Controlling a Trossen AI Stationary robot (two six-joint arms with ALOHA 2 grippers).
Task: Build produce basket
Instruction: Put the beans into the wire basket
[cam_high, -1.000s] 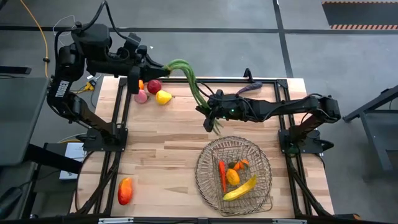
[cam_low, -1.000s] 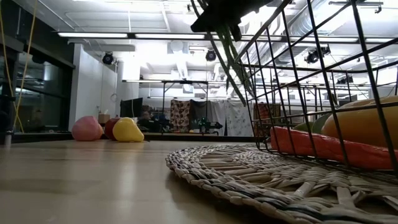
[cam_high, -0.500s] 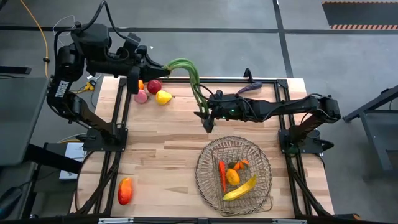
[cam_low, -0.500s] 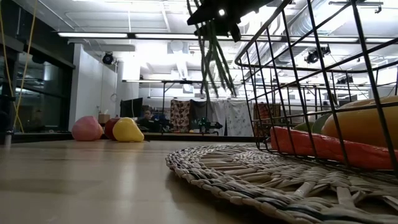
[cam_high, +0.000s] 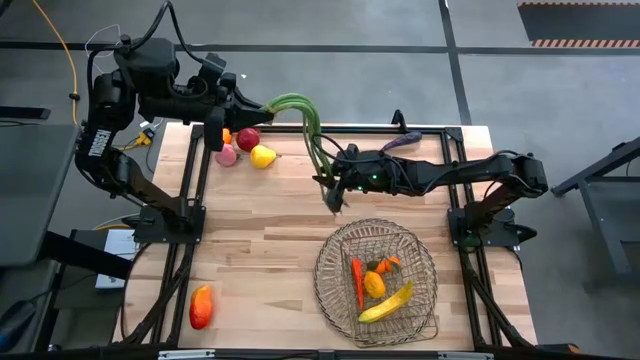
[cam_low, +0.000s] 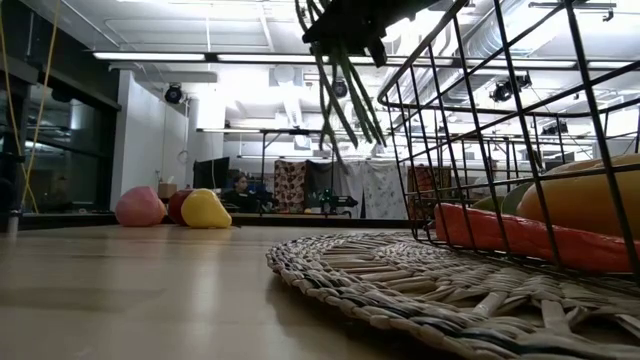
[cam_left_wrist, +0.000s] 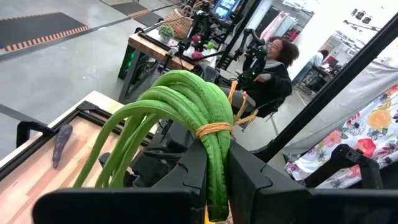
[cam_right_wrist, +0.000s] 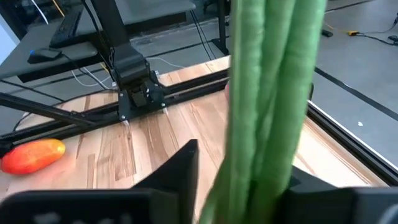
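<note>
A bundle of long green beans (cam_high: 308, 125) arches in the air between my two grippers. My left gripper (cam_high: 252, 103) is shut on its banded end at the table's far left. My right gripper (cam_high: 333, 193), just beyond the basket (cam_high: 322, 268), is closing on the strands lower down. Their free ends (cam_low: 350, 95) hang above the table. A chilli (cam_high: 357, 283), an orange (cam_high: 374, 284), a carrot (cam_high: 389, 264) and a banana (cam_high: 387, 303) lie in the basket. My left gripper pinches the bundle's tied end (cam_left_wrist: 216, 163) between its two fingers, just past the yellow band (cam_left_wrist: 214, 129). It comes roughly level from the table's far left. The bundle curves up and away from it, clear of the table. My right gripper has the strands (cam_right_wrist: 267, 106) between its two fingers (cam_right_wrist: 184, 167), lying across them. It reaches in from the table's right, tipped slightly down. The beans run down through the gripper, and their ends hang free below it.
A peach (cam_high: 227, 155), an apple (cam_high: 248, 138) and a pear (cam_high: 263, 156) sit at the far left. A mango (cam_high: 201, 306) lies near the front left corner and an eggplant (cam_high: 405, 141) by the far rail. A person (cam_left_wrist: 277, 59) sits beyond the table.
My right gripper has stayed in place, opened on the beans and is closing in again. The beans' free ends, which reached toward the basket, sprang back toward the far side and now hang shorter. The arch near my left gripper has bulged higher.
</note>
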